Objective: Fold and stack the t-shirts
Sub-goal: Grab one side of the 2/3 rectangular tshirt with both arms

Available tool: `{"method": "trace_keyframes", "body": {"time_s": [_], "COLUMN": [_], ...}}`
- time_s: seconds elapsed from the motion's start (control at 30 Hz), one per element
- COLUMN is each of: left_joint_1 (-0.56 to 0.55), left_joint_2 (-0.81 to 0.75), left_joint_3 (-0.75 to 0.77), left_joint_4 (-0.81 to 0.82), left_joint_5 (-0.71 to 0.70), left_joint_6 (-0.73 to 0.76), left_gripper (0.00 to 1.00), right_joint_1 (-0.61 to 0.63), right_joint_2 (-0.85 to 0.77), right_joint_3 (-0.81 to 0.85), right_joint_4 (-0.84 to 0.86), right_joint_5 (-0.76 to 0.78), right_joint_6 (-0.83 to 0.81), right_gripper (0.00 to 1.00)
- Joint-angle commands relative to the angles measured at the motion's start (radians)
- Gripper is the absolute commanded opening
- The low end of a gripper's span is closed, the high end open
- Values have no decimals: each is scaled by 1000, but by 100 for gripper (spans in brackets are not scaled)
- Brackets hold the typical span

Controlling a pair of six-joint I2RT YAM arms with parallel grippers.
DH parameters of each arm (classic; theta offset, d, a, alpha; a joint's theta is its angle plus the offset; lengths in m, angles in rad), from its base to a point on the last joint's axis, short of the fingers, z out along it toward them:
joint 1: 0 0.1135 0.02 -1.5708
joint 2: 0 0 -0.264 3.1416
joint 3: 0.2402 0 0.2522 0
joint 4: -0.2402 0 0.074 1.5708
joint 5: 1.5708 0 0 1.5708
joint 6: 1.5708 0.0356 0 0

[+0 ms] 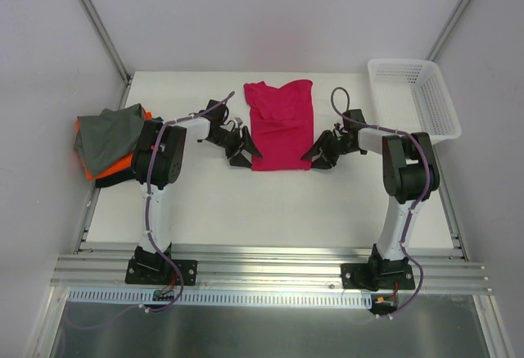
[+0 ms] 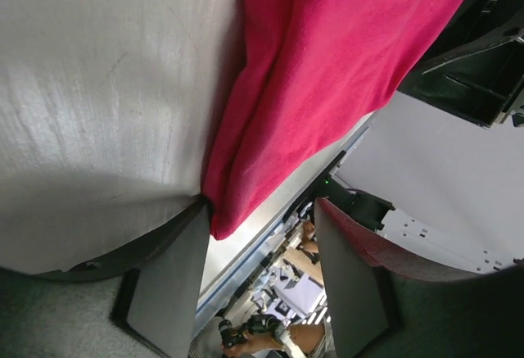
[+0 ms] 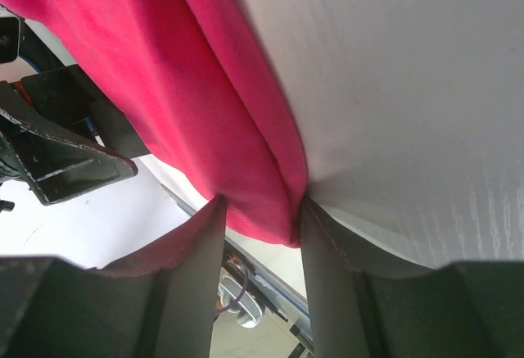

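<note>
Top external puts your left gripper (image 1: 243, 151) at the near left corner of the pink shirt (image 1: 281, 124). Its jaws stand part spread. The hem corner lies between them and touches only one finger (image 2: 168, 292), so nothing is pinched there yet. The shirt lies mid-table, its long axis running from the arm bases toward the far edge, and each arm is equally near its own corner. Your right gripper (image 1: 313, 155) is at the near right corner. Cloth fills its gap and touches both fingers (image 3: 192, 284), but you cannot tell whether that pinch is firm. The fold probably runs along that axis.
</note>
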Motion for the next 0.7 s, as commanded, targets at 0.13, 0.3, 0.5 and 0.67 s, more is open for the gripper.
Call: {"method": "trace_keyframes", "body": {"time_s": [0.13,0.3,0.5,0.67], "left_joint_1": [-9,-6,5,7], "left_joint_2": [15,11,-2,-23], "left_joint_3": [-10,-8,18,59], "left_joint_4": [0,0,0,0], "left_joint_5": [-37,-39,-17,38], "left_joint_6": [7,3,10,42], "left_gripper": [35,4,0,0], "right_joint_1": [13,13,10,7], "right_joint_2": [0,-17,-50,-101], "right_joint_3": [1,-5,12,47], "right_joint_4": [14,19,-22,-73], "right_joint_5": [10,1,-7,-16], "right_joint_6": [16,5,-21,-50], "right_gripper": [40,15,0,0]}}
